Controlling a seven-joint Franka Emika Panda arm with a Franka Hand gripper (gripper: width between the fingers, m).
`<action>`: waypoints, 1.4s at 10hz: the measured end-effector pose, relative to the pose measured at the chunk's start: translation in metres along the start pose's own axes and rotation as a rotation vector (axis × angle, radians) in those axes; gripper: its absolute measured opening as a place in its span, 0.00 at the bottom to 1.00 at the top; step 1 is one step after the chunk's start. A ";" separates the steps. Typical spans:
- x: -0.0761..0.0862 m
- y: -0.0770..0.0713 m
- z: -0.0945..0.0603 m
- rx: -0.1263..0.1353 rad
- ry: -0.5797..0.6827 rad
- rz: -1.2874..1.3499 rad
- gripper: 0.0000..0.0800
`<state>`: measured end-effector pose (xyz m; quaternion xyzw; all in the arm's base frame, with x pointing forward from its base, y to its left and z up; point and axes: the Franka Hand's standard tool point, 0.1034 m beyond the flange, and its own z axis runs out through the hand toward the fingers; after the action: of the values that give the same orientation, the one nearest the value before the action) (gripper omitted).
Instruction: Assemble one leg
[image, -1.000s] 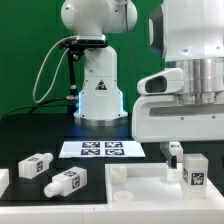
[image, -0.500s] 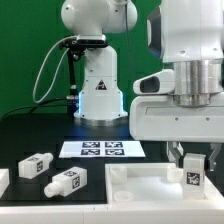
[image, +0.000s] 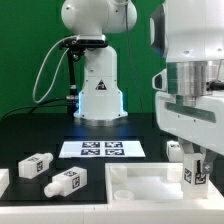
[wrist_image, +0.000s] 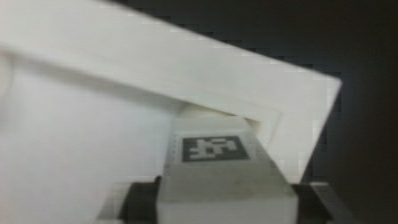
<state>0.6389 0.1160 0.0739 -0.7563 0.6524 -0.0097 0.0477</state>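
I have the claw (image: 195, 168) closed on the leg (image: 195, 173), which stands upright between the two fingers with its tagged face turned toward the exterior camera. In the wrist view the same leg (wrist_image: 217, 172) fills the gap between the fingers (wrist_image: 146, 205), its tag plainly readable. My landmark is the big white square part (image: 145, 184): the leg sits at that part's near corner on the exterior view's right, with its long axis vertical, pointing down at the part. I cannot tell from either view whether the leg's lower end is already seated in the part or hangs just above it. So I judge the coming move turns on keeping that axis vertical over the corner. Two more legs (image: 62, 182) lie on their sides on the worktop (image: 40, 135), well apart from the square part, on the exterior view's left.
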 end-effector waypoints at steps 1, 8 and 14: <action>0.001 -0.001 0.000 0.004 -0.012 0.140 0.36; 0.009 0.000 -0.001 -0.002 -0.022 0.523 0.36; 0.010 -0.002 -0.003 0.010 -0.021 0.526 0.75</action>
<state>0.6418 0.1063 0.0767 -0.5607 0.8259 0.0075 0.0593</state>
